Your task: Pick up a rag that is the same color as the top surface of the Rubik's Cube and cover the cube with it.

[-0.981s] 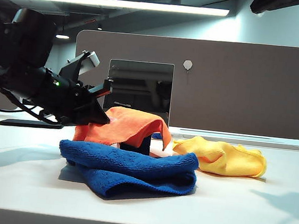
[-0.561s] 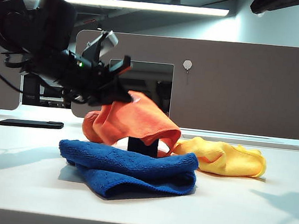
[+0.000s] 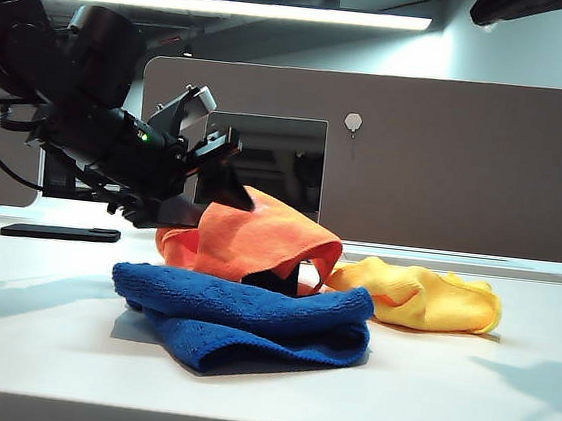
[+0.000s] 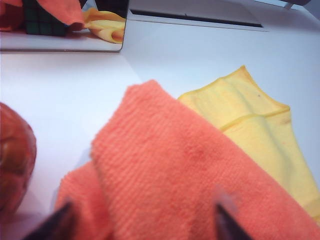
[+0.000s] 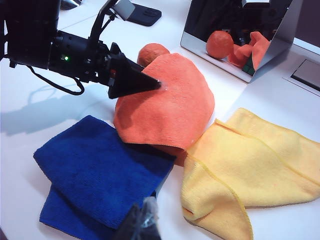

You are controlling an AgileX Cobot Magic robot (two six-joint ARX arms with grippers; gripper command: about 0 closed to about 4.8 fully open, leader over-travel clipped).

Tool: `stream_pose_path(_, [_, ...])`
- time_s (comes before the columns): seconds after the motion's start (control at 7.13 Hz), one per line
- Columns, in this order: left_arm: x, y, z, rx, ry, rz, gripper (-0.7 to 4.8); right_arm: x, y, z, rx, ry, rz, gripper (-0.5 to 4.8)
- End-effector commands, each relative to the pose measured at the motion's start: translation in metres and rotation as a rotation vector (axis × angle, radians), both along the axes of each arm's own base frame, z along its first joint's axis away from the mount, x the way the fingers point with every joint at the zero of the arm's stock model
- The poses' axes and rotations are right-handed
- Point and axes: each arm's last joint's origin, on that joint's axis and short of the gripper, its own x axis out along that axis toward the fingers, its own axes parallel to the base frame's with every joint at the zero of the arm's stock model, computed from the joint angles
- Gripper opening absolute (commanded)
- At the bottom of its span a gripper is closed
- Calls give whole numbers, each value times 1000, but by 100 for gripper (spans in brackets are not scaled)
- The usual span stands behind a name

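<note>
left gripper point(image 3: 238, 191) sat right over the rag point(image 3: 258, 236), tips at its top surface. in the left wrist view both finger tips point(image 4: 60, 222) stood apart with the rag point(image 4: 190, 175) spread between and under them, so the jaws looked parted, nothing pinched. from the right wrist view the two black fingers point(image 5: 132, 82) tapered to a point touching the rag's crown point(image 5: 167, 102).

one orange rag, draped in a dome over the rubik's cube point(image 3: 276, 280); only a dark sliver of the cube showed under the rag's front edge in the exterior view. the cube itself was hidden in both wrist views, apart from a reflection in the mirror panel point(image 5: 287, 30).

counts, all placed off the rag: one blue cloth point(image 3: 245, 317) folded just in front of it, touching its lower edge. one yellow cloth point(image 3: 418, 295) beside it on the right, edge meeting the rag's point(image 5: 250, 170). one orange ball point(image 5: 152, 51) just behind it, on the left gripper's side. one mirror panel further behind. one dark flat object point(image 3: 57, 232) well off to the left on the table point(image 3: 463, 391).

right gripper point(image 5: 142, 222) hung near the blue cloth's front edge, well apart from the rag; only one blurred dark tip showed, couldn't tell its opening.
</note>
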Motion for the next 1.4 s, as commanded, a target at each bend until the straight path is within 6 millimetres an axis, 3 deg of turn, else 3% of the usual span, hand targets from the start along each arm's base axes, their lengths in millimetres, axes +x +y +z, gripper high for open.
stream_pose_path(0.14, [2,-2,11,-98,-29,17,479,0,0,2,7,-13,0,-5])
stream_pose_path(0.28, [3,-2,25,-154,-97,20,479,0,0,2,8,-13,0,-5])
stream_pose_path(0.42, [-5,3,61,-183,-228,48,479,1,1,4,15,-27,1,-5])
stream_pose_path(0.7, [-9,18,85,-177,-298,102,479,1,1,5,25,-40,0,-5])
stream_pose_path(0.84, [-17,39,101,-60,-307,183,479,1,0,7,-2,-78,-19,-5])
stream_pose_path(0.98, [-23,49,108,10,-302,216,439,2,-2,8,-31,-116,-61,-5])
stream_pose_path(1.12, [-37,81,124,132,-277,289,109,0,-14,20,8,-202,-155,-5])
stream_pose_path(1.26, [-44,97,130,149,-248,331,1,-4,-22,26,40,-245,-188,-5])
stream_pose_path(1.4, [-55,114,137,161,-208,364,-6,-9,-33,34,80,-300,-240,-5])
